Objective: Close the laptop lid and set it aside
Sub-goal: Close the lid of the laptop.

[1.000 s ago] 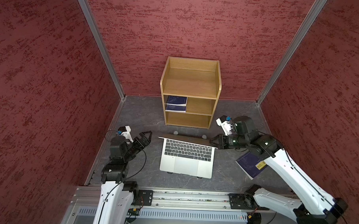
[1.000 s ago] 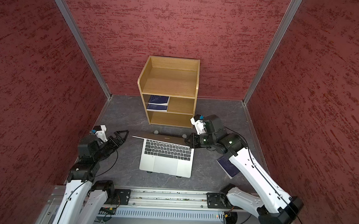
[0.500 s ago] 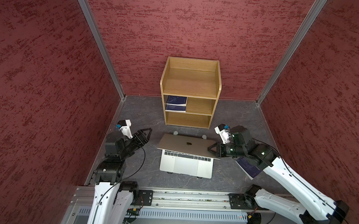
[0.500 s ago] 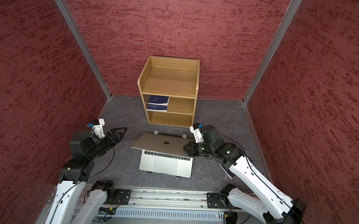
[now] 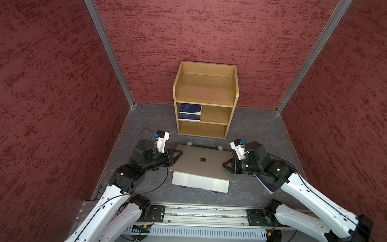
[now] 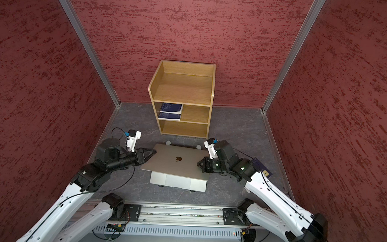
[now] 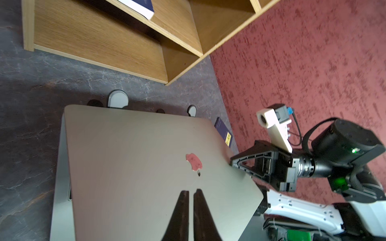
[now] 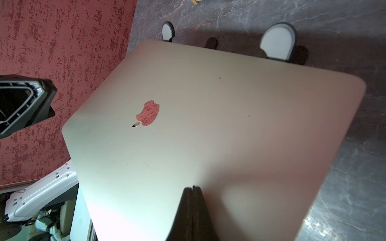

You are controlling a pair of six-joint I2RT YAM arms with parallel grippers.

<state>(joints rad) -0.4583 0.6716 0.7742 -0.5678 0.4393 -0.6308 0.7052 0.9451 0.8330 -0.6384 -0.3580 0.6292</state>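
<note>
Just below the centre of both top views, the thin silver-grey aluminium laptop (image 5: pixel 199 185) sits on the dark grey marbled surface (image 5: pixel 249 132). Its flat silver lid (image 5: pixel 201 161) with the apple logo is tilted low over the keyboard half, not yet shut. The black left gripper (image 5: pixel 180 152) and the black right gripper (image 5: pixel 226 164) are both clenched and empty, their tips over the lid's opposite side edges.

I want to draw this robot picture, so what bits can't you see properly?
Keys and screen: all views, covered by the half-shut laptop lid.
Stand: right wrist view, only rounded tips poke out past the lid.
Floor book: in a top view, partly under the right arm.
Shelf books: both top views, cover writing too small.
</note>
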